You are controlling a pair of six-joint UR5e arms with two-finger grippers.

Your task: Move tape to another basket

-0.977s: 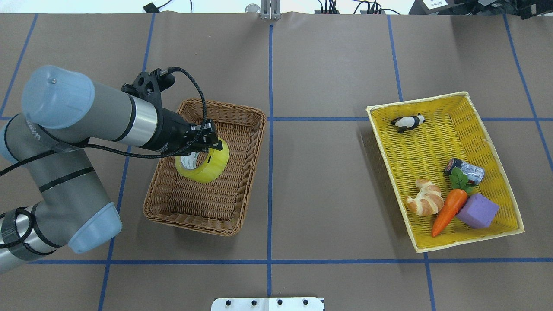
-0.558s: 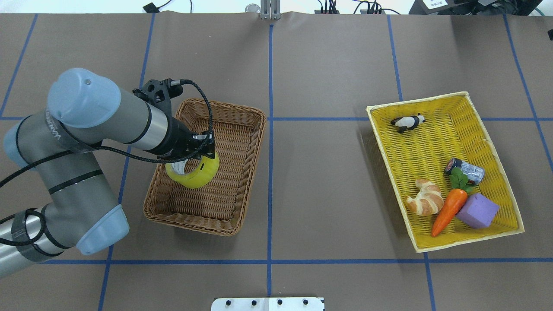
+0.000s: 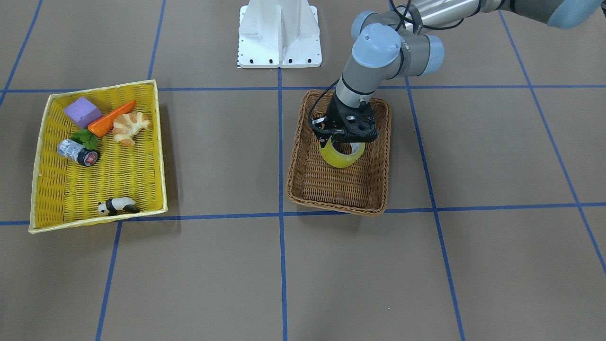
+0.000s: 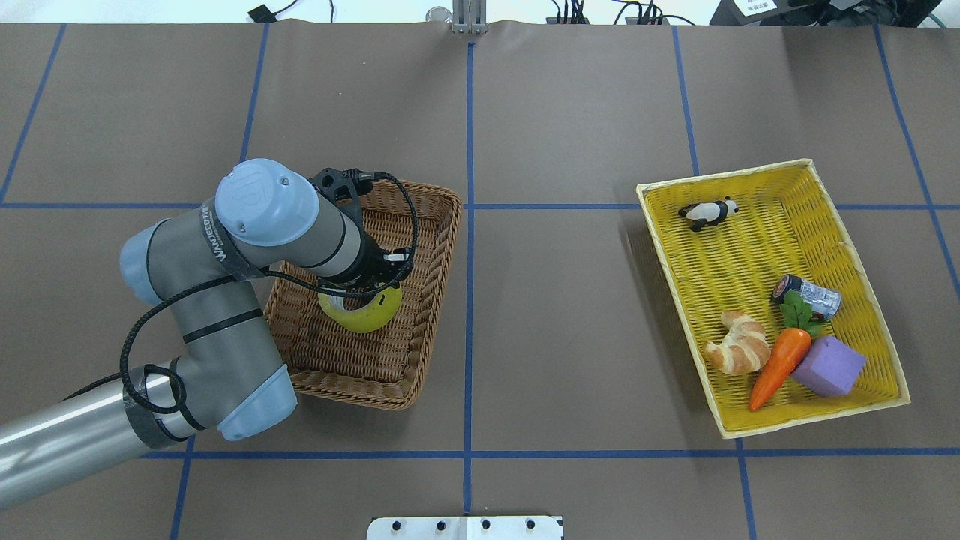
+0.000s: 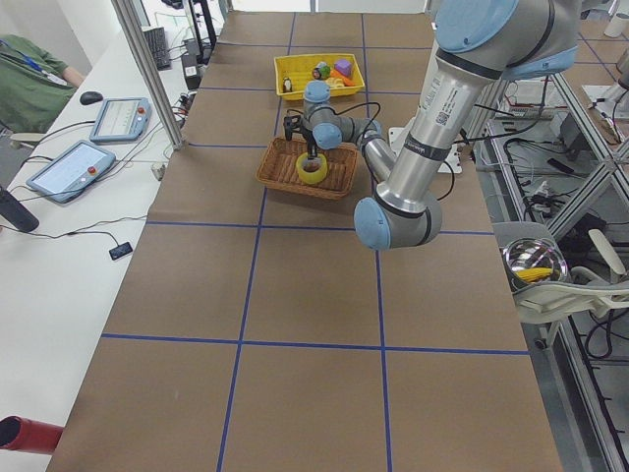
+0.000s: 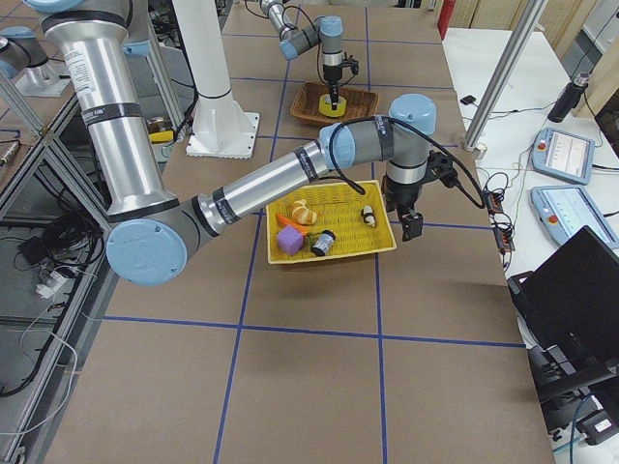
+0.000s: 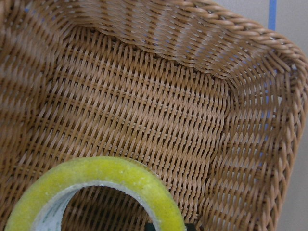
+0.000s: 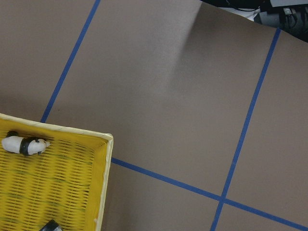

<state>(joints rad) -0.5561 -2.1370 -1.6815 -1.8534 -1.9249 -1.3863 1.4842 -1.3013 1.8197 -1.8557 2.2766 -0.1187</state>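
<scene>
The yellow tape (image 4: 365, 316) is held roughly flat inside the brown wicker basket (image 4: 444, 225), towards its middle. My left gripper (image 4: 375, 283) points down and is shut on the roll's rim. The front view shows the same: the gripper (image 3: 344, 138) on the tape (image 3: 342, 160) in the basket (image 3: 338, 204). The left wrist view shows the tape's top arc (image 7: 96, 175) against the basket's floor and far wall (image 7: 260, 43). I cannot tell whether the tape touches the floor. My right gripper (image 6: 413, 227) shows only in the exterior right view, beside the yellow tray; I cannot tell its state.
The shallow yellow tray (image 4: 817, 421) lies on the right with a panda (image 4: 709, 212), croissant (image 4: 739, 345), carrot (image 4: 780, 367), purple block (image 4: 829, 366) and silver cylinder (image 4: 810, 295). My left arm's elbow (image 4: 259, 199) hangs over the basket's left side.
My left arm's elbow has swung right over the basket's left side. The gripper has lowered the tape almost straight down into the basket.
</scene>
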